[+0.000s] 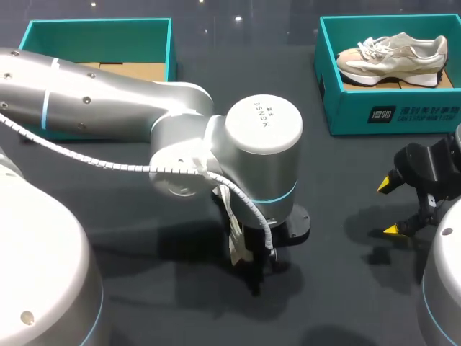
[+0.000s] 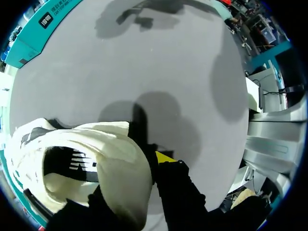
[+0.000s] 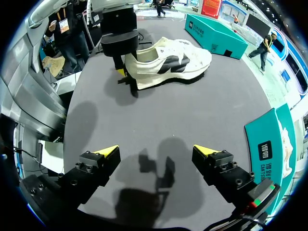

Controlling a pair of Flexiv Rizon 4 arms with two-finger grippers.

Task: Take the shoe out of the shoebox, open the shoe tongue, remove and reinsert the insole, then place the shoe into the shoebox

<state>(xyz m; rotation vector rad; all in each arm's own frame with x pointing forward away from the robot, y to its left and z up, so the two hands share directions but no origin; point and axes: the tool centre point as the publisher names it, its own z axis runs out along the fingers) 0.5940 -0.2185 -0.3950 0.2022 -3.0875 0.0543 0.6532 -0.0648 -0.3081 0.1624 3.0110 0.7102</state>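
The left arm (image 1: 108,94), big and silver, is nearest and hides most of the left claw (image 1: 252,256) over the dark bench (image 1: 144,288). The right claw (image 1: 390,207) stands wide with nothing in it. Beyond it is a teal shoebox (image 1: 389,108) with a beige sneaker (image 1: 392,58) inside.

In the left wrist view the left claw (image 2: 139,183) pinches the heel wall of the shoe (image 2: 82,159), which is cream with black marks on the side.

In the right wrist view the shoe (image 3: 168,60) stands on its sole on the bench, well ahead of the right claw (image 3: 156,154) and outside any box. The left claw (image 3: 122,70) is closed on its heel.
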